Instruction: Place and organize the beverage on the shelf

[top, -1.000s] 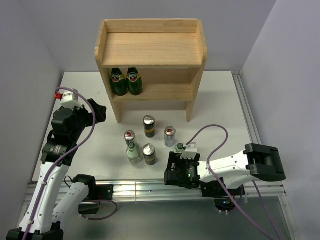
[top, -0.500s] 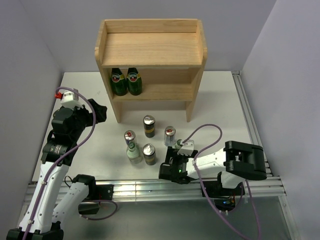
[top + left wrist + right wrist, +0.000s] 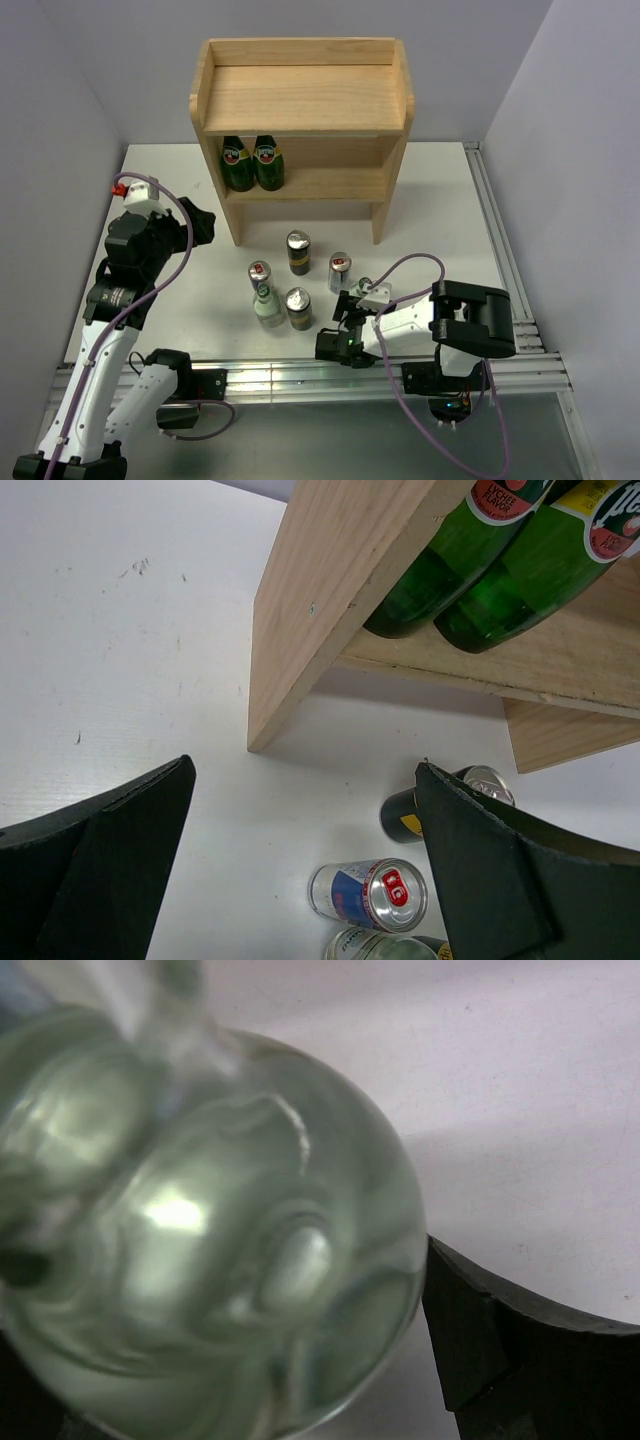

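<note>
Looking down, I have the shelf point(image 3: 300, 100) at the far middle of the table point(image 3: 450, 200), with a bottle pair point(image 3: 252, 163) on the left of its lower board. Before it stand a rear can point(image 3: 298, 252), a right can point(image 3: 340, 272) and a left can point(image 3: 259, 274) — nearer me, a near bottle point(image 3: 267, 307) with a near can point(image 3: 298, 308) just to its right. A last bottle point(image 3: 200, 1230) stands further right.

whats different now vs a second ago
The right arm folded in, its elbow swinging left, and the right gripper began closing around the clear bottle; a firm grip can't be confirmed. The left gripper, the cans and the green bottles on the shelf stayed put.
</note>
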Controlling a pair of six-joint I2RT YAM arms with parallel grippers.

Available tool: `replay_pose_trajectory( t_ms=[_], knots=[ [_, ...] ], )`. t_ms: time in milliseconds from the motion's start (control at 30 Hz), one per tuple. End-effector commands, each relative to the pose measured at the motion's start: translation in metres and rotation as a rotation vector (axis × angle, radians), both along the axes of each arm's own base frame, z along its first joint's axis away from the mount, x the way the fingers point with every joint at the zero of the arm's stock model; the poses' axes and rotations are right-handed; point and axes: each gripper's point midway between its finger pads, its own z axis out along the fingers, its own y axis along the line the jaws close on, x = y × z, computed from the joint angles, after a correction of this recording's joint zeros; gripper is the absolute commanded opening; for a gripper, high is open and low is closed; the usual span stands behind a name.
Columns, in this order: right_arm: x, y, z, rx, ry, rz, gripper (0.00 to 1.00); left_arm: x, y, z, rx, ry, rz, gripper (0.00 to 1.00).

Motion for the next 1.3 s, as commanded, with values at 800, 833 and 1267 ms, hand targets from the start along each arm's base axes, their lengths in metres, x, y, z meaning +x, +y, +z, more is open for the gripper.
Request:
replay_pose_trajectory(
  t_ms=[800,833,1267],
  knots=[
    [-0.025,0.022,0.073,0.02,-0.065,0.089,0.0,-0.001,-0.003,0.015,0.009,-0.064,-0.03,0.99],
    [-0.027,0.016,0.084,-0.009,-0.069,0.098,0.0,-0.002,-0.003,0.016,0.012,-0.069,-0.035,0.99],
    [-0.012,0.053,0.216,0.086,-0.076,0.464,0.0,-0.006,-0.004,0.019,0.011,-0.083,-0.043,0.99]
  ],
)
